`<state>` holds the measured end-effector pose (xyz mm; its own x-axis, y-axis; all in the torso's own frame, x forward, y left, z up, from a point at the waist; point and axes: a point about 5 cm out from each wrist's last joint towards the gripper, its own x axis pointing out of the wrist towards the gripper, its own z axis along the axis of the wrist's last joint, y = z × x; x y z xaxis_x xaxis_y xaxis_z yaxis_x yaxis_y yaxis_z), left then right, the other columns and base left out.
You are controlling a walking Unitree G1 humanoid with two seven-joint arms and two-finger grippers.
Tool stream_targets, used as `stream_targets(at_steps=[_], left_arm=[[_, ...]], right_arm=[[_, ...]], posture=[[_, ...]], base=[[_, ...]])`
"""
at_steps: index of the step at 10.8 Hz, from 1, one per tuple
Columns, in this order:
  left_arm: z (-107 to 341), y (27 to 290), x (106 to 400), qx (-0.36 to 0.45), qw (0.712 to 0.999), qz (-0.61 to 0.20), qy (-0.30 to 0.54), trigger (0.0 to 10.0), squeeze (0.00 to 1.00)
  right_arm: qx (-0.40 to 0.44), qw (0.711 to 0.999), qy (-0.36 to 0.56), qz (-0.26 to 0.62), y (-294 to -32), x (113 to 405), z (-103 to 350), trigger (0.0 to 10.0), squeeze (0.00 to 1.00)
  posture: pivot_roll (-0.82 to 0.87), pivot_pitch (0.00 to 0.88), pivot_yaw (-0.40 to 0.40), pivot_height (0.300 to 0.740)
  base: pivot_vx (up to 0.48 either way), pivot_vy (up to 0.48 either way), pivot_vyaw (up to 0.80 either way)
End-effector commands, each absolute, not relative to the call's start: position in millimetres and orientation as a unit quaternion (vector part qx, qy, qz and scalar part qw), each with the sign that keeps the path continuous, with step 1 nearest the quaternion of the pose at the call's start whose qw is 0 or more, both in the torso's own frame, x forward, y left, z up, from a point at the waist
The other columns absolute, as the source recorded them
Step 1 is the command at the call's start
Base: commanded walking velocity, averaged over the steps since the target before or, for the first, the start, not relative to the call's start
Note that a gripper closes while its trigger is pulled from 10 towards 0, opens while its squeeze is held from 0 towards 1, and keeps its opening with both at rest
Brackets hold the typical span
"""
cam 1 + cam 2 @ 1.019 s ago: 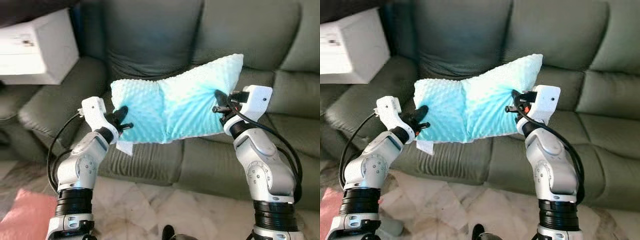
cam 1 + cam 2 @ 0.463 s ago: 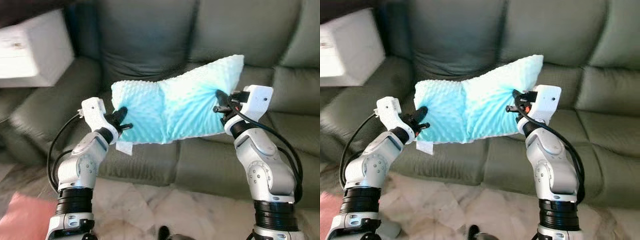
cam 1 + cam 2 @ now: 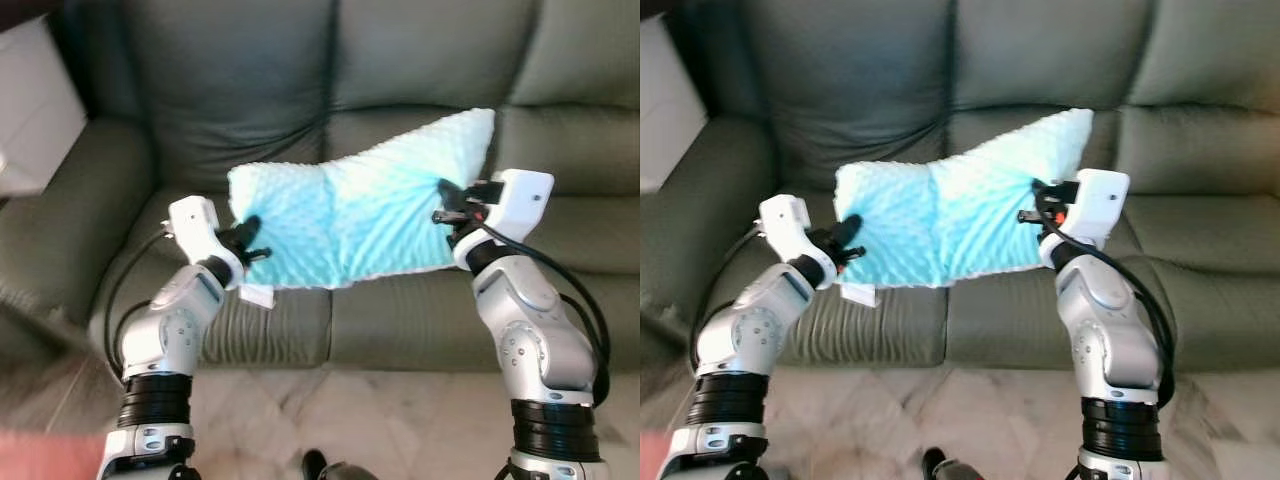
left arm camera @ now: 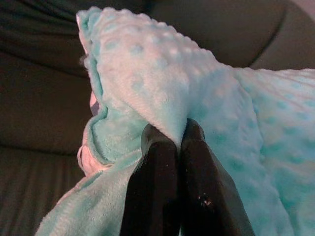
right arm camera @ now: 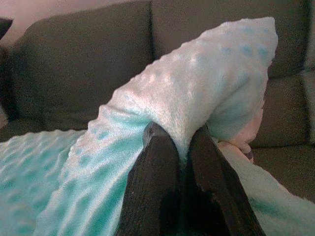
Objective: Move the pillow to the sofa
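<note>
Pillow (image 3: pixel 350 220) pinched between left gripper (image 3: pixel 247 238), right gripper (image 3: pixel 447 204) (above sofa (image 3: pixel 420 60)).

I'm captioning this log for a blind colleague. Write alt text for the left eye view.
Two silver robot arms hold a light blue dotted pillow up in front of a dark grey-green sofa. The left gripper pinches the pillow's left edge and the right gripper its right edge, jaws shut on the fabric. Pale marbled floor lies below.
</note>
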<state>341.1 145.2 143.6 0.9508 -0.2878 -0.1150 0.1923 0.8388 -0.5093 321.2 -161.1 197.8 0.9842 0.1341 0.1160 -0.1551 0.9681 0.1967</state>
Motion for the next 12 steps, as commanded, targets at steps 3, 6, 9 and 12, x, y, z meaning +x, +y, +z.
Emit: stream_targets(at_steps=[3, 6, 9, 12], left_arm=[[148.5, 150.0, 343.0, -0.263, 0.954, -0.116, 0.080, 0.0, 0.00], [148.2, 150.8, 343.4, -0.267, 0.954, -0.113, 0.082, 0.0, 0.00], [148.2, 150.2, 343.7, -0.266, 0.954, -0.115, 0.083, 0.0, 0.00], [148.2, 150.3, 343.6, -0.259, 0.955, -0.116, 0.082, 0.0, 0.00]], right_arm=[[0.103, 0.990, -0.061, 0.078, -159.6, 320.5, 203.0, 10.0, 0.00], [0.103, 0.990, -0.062, 0.078, -159.7, 320.8, 203.2, 10.0, 0.00], [0.102, 0.990, -0.065, 0.078, -159.8, 320.6, 204.1, 10.0, 0.00], [0.101, 0.990, -0.066, 0.078, -159.7, 320.7, 204.7, 10.0, 0.00]], posture=[[-0.17, 0.105, -0.030, 0.740], [-0.17, 0.105, -0.029, 0.740], [-0.17, 0.105, -0.031, 0.740], [-0.17, 0.107, -0.032, 0.740]], base=[[0.000, 0.000, 0.00], [0.000, 0.000, 0.00], [0.000, 0.000, 0.00], [0.000, 0.000, 0.00]])
